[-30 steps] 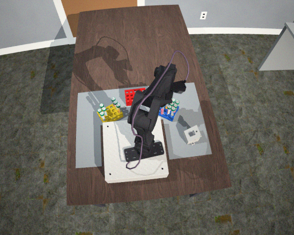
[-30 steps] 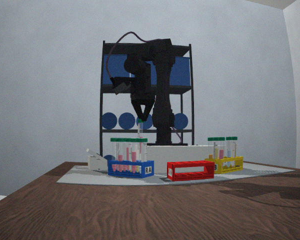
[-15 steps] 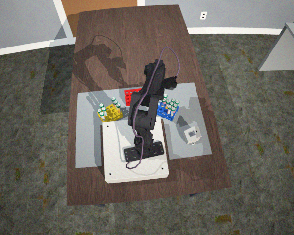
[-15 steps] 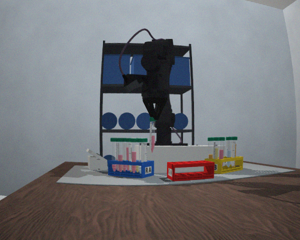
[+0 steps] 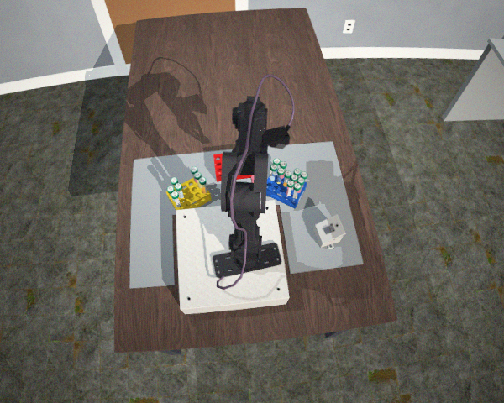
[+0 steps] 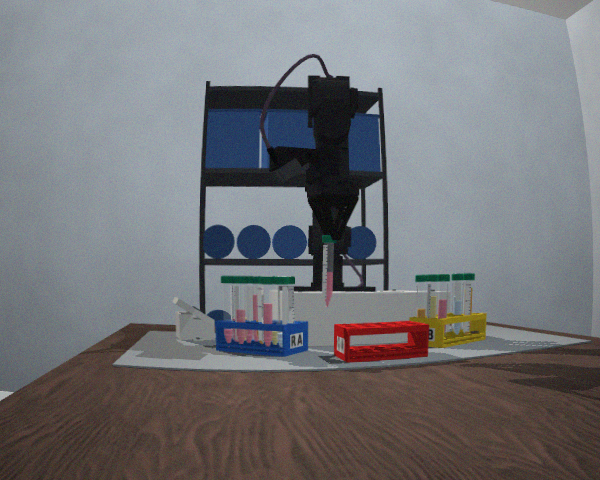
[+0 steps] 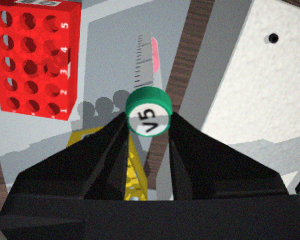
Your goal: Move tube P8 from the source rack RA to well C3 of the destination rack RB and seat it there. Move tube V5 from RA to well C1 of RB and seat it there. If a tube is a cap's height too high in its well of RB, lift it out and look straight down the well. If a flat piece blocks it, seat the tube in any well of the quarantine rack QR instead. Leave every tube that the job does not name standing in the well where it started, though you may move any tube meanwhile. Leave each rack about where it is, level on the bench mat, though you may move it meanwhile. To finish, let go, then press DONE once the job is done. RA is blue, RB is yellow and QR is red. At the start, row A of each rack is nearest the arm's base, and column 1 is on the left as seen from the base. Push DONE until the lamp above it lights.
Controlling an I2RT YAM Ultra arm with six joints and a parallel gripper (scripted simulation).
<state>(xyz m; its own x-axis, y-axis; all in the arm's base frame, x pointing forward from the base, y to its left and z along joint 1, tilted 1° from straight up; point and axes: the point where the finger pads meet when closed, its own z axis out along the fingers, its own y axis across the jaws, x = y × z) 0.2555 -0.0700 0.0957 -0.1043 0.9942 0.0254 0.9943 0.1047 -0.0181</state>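
Observation:
My gripper [image 6: 329, 235] [image 7: 148, 122] is shut on the cap of tube V5 [image 6: 328, 268] [image 7: 148, 120], which has a green cap and pink liquid. The tube hangs upright, well above the bench, between the blue and yellow racks. The blue source rack RA [image 5: 292, 201] [image 6: 261, 349] holds several green-capped tubes; P8 cannot be told apart there now. The yellow destination rack RB [image 5: 196, 203] [image 6: 463, 338] [image 7: 135, 175] holds several tubes along two sides, with bare wells between. The red quarantine rack QR [image 5: 217, 173] [image 6: 385, 356] [image 7: 72, 65] shows empty wells and is partly hidden by the arm in the top view.
The racks stand on the grey bench mat [image 5: 150, 243] [image 6: 150, 356]. The white arm base plate [image 5: 200, 277] [image 7: 275, 80] lies in front of them. A white box with a lever [image 5: 330, 232] [image 6: 186, 326] stands at the mat's right side in the top view.

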